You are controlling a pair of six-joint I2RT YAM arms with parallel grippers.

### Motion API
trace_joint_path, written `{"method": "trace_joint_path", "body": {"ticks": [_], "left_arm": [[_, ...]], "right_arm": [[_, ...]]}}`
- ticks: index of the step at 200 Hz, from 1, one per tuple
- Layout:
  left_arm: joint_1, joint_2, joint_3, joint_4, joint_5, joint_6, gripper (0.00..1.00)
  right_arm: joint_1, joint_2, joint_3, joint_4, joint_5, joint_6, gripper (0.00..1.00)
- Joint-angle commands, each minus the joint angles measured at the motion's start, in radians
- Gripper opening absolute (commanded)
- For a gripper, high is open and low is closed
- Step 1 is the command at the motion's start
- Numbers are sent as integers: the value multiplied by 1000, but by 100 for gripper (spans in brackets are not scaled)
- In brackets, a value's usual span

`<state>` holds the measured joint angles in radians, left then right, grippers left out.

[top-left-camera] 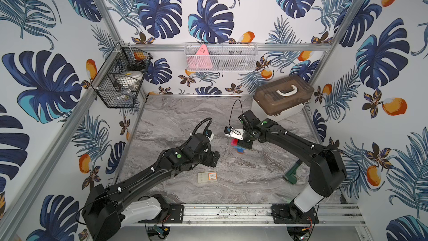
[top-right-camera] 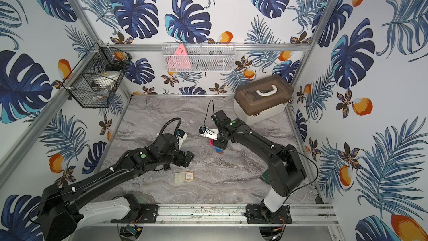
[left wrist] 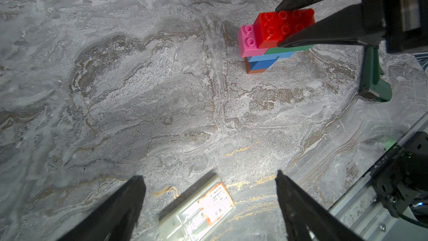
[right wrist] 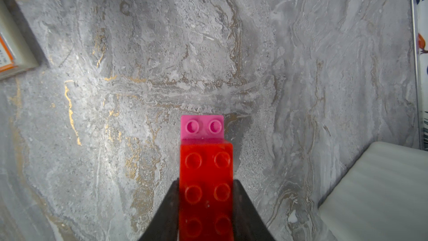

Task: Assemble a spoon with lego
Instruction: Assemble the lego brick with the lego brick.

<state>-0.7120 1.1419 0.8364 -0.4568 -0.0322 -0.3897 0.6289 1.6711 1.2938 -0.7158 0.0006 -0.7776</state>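
The spoon (top-left-camera: 239, 149) stands upright on the marble table, seen in both top views (top-right-camera: 217, 150). From the bottom it has an orange brick (left wrist: 254, 70), blue bricks (left wrist: 261, 62), then green (left wrist: 289, 48) and pink (left wrist: 249, 41) bricks, with a red brick (left wrist: 278, 27) on top. My right gripper (right wrist: 205, 180) is shut on the long sides of the red brick (right wrist: 206, 163); the pink brick (right wrist: 201, 127) sticks out past it. My left gripper (left wrist: 209, 175) hangs open and empty to the left of the spoon, above a flat beige box (left wrist: 196, 209).
The beige box with an orange label (top-left-camera: 207, 176) lies near the front middle. A dark green handled tool (top-left-camera: 292, 173) lies by the right arm's base. A brown-lidded storage box (top-left-camera: 282, 98) stands at the back right. Wire baskets (top-left-camera: 120, 77) hang on the walls.
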Motion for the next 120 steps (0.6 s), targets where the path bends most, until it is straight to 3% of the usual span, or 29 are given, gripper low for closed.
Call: {"method": "trace_joint_path", "body": {"ticks": [1,120], "left_arm": [[0,5,3,7,-2,12,94],[0,18,30,-30,-16,25,94]], "right_arm": [[-1,-6,-26,-180,56,7,18],[-6,25,32,-164,38,30,35]]}}
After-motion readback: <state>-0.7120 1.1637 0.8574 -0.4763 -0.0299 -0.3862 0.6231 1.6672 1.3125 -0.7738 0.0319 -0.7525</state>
